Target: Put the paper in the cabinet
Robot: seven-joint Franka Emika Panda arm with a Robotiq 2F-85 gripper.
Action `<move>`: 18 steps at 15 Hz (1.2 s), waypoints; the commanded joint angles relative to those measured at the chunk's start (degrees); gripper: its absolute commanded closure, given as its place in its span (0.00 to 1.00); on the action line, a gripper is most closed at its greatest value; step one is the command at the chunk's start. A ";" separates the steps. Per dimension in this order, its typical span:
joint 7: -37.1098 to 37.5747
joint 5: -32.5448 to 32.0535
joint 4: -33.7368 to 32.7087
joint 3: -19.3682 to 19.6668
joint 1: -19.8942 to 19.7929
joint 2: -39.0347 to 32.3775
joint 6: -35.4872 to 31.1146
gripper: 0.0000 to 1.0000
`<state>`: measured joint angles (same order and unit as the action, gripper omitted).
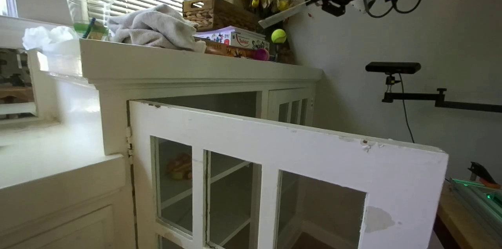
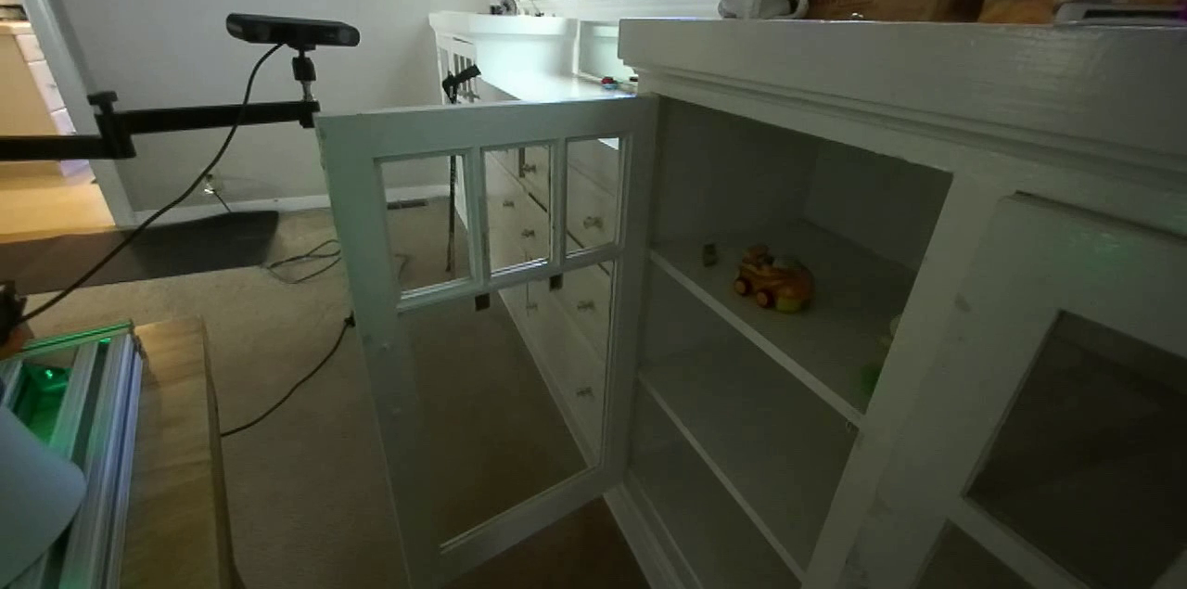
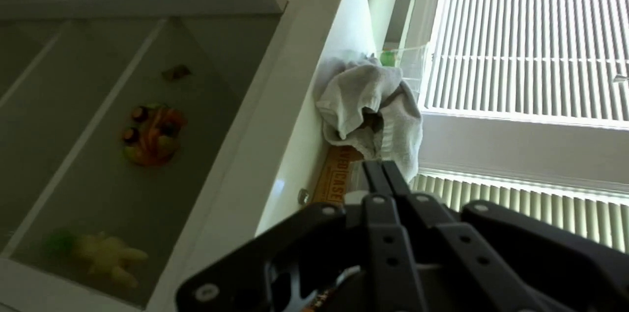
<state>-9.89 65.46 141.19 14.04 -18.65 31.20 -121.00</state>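
The paper [image 1: 282,15] is up in the air, higher than the top of the cabinet [image 1: 196,66], with one end nipped in the pincer [image 1: 311,0], whose fingers [image 3: 373,180] are pressed together on it. Its free end slopes downward. In an exterior view it lines up with the far end of the cabinet's top; whether it is over that top or out past the front edge, I cannot tell.

It should weigh next to nothing. It juts out straight with no sag to be seen, so I take it for something stiffer than a single loose sheet (folded, perhaps, or a few layers together). Even so, it would likely crease if the free end butted against the cabinet, and a smooth surface could swivel in so narrow a pinch. Holding it at the very end seems right, since that lets the rest go in first.

The cabinet's door [image 1: 310,147] is swung out, and the upper shelf [image 2: 816,339], with a toy car [image 2: 774,281] set back from its front edge, looks the likeliest spot.
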 commanded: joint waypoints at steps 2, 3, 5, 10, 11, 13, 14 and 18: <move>2.40 -7.16 8.89 2.13 -4.36 8.58 2.80 0.99; 2.07 -8.11 10.17 2.61 -5.12 9.31 2.97 0.99; 1.16 -9.32 12.73 3.70 -6.26 10.22 3.06 0.99; -3.69 -7.26 16.31 6.27 -5.60 7.93 2.02 0.99; -7.85 -5.35 16.51 7.00 -4.48 6.56 0.55 0.99; -14.06 -2.32 16.16 8.15 -3.03 3.51 -1.75 0.99; -17.33 -0.66 15.84 8.56 -2.21 1.54 -3.14 0.99; -29.72 5.60 14.39 9.41 -0.12 -5.97 -6.27 0.99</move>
<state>-32.49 66.44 157.49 22.77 -20.47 31.49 -125.86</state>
